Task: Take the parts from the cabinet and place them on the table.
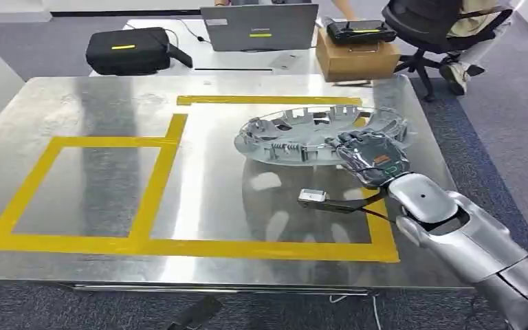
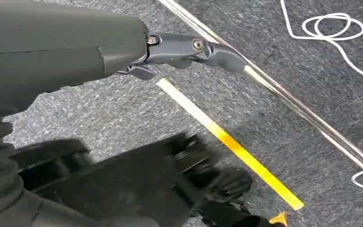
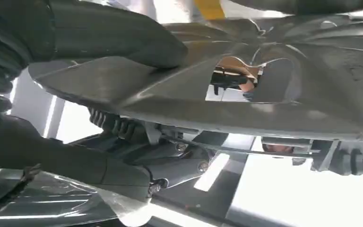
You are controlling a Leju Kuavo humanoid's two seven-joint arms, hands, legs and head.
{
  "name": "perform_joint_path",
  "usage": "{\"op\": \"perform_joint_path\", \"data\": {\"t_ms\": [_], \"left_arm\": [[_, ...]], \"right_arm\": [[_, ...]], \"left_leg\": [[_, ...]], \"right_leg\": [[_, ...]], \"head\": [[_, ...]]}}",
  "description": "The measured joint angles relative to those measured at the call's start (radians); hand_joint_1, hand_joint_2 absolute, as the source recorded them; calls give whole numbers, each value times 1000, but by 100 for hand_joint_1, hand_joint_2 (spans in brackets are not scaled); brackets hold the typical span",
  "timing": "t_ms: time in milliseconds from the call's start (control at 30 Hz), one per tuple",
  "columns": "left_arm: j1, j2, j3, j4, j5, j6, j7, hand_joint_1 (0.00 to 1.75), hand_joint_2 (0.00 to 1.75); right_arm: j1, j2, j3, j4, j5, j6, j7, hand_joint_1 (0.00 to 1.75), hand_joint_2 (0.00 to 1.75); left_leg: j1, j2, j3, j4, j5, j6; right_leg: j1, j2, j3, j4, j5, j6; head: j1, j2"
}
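The right arm (image 1: 467, 234) is extended from the lower right over the metal table (image 1: 75, 117), forearm angled up and to the left. The right hand (image 1: 371, 157) is clamped on the near rim of the silver wheel cover (image 1: 302, 134); in the right wrist view the thumb (image 3: 123, 38) is pressed on one face of the cover (image 3: 264, 94) and the darker fingers (image 3: 170, 161) are curled against the other. The cover is seen held up above the table, over the yellow tape outline (image 1: 179, 246), at its far right. The left hand (image 2: 189, 49) is hung beside the table over grey carpet (image 2: 123, 113), fingers extended, nothing held.
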Motion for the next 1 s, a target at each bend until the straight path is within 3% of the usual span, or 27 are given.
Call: {"op": "perform_joint_path", "data": {"t_ms": [33,67,100,167,200,233,267,333,500,633,733,1000], "left_arm": [[1,0,0,0,0,0,0,0,175],[0,1,0,0,0,0,0,0,175],[-1,2,0,0,0,0,1,0,175],[3,2,0,0,-2,0,2,0,175],[0,3,0,0,-2,-2,3,0,175],[1,3,0,0,-3,-3,5,0,175],[0,2,0,0,-3,-3,5,0,175],[-10,0,0,0,-4,-3,5,0,175],[-19,-6,0,-1,-3,-3,6,0,175],[-19,-6,0,-1,-2,-3,8,0,175],[-18,-6,0,-1,-1,-3,8,0,175],[-17,-6,0,-1,-1,-3,8,0,175]], "right_arm": [[1,0,0,0,0,0,0,175,175],[-1,0,0,-1,0,0,0,175,175],[-1,0,0,-1,2,0,0,175,175],[0,0,3,0,13,0,0,175,175],[4,3,8,0,18,0,0,175,175],[4,5,12,-1,21,1,0,175,175],[8,10,16,-3,25,1,2,175,175],[14,18,27,-5,31,2,2,175,175],[21,30,55,-5,39,3,12,175,175],[23,33,68,-2,36,2,12,175,175],[27,33,74,1,36,2,12,175,175],[39,33,82,1,38,2,14,175,175]], "left_leg": [[2,0,-11,-15,1,-3],[4,1,-9,-60,33,-5],[6,1,1,-128,96,-7],[8,4,8,-274,269,-5],[3,4,7,-278,241,2],[0,1,11,-271,257,10],[2,1,11,-274,259,11],[3,-2,11,-276,263,7],[0,-8,11,-276,255,17],[-2,-8,11,-276,255,20],[-2,-7,11,-276,256,22],[-1,-7,14,-276,260,23]], "right_leg": [[-1,1,14,0,-7,0],[-3,3,28,0,-17,2],[-4,3,41,0,-26,5],[-4,5,59,2,-44,16],[-3,9,58,6,-52,25],[-2,9,55,7,-58,33],[-4,10,57,6,-61,35],[-4,8,56,7,-57,25],[-4,4,66,-12,-57,23],[-5,3,70,-20,-59,28],[-6,4,70,-21,-58,44],[-5,3,68,-15,-56,47]], "head": [[0,0],[0,0],[0,0],[-1,0],[-1,0],[1,0],[-1,0],[1,0],[0,0],[0,0],[0,0],[0,0]]}}
